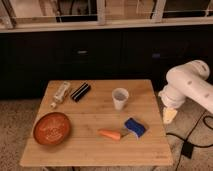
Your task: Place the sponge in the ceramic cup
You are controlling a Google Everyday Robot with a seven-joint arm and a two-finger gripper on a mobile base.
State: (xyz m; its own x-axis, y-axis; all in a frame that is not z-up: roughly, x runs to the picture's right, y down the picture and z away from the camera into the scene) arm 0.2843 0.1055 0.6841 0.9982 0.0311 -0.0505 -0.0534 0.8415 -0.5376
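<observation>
The blue sponge [135, 126] lies flat on the wooden table [95, 115], toward the front right, with a lighter edge along its left side. The white ceramic cup [120, 97] stands upright a short way behind it, near the table's middle right. My gripper [170, 116] hangs off the table's right edge at the end of the white arm [187, 85], pointing down, to the right of both the sponge and the cup. It touches neither.
An orange carrot [110, 134] lies just left of the sponge. A reddish-brown bowl [51, 128] sits at the front left. A clear bottle [61, 93] and a black ridged object [80, 91] lie at the back left. Dark cabinets stand behind.
</observation>
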